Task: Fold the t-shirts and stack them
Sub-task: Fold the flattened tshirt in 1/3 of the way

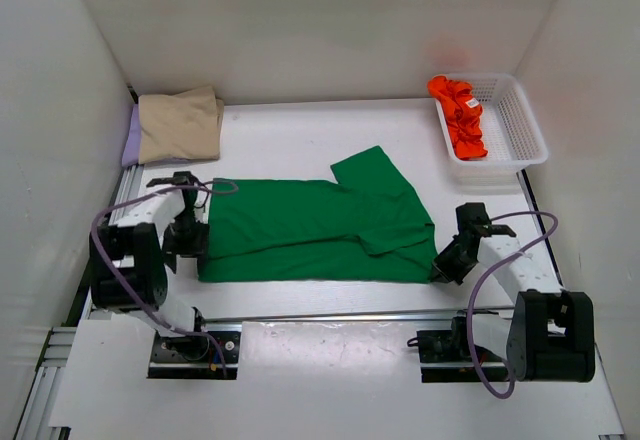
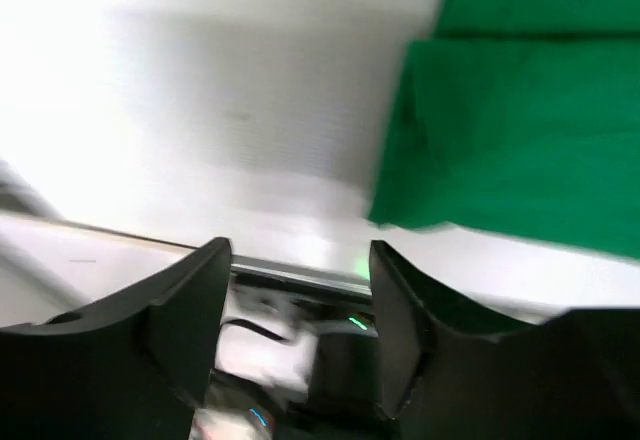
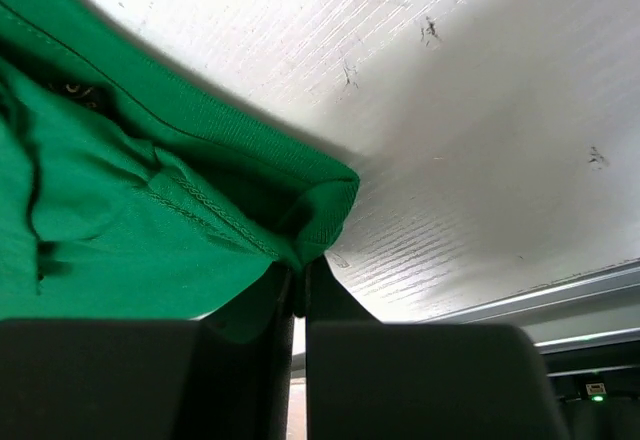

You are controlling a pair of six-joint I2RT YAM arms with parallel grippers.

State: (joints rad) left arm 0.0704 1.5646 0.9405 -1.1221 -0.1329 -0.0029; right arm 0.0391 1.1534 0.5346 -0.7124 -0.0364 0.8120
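Observation:
A bright green t-shirt (image 1: 310, 225) lies spread across the middle of the table, folded lengthwise with one sleeve turned up. My right gripper (image 1: 440, 268) is shut on its near right corner; the right wrist view shows the green hem (image 3: 300, 195) pinched between the jaws. My left gripper (image 1: 185, 245) stands open at the shirt's left edge, holding nothing, with the green cloth (image 2: 520, 130) beyond its fingers. A folded beige t-shirt (image 1: 180, 125) rests on a lilac one (image 1: 129, 140) at the back left. An orange-red t-shirt (image 1: 458, 112) lies crumpled in the basket.
A white mesh basket (image 1: 515, 120) stands at the back right. White walls enclose the table on three sides. A metal rail (image 1: 330, 315) runs along the near edge between the arm bases.

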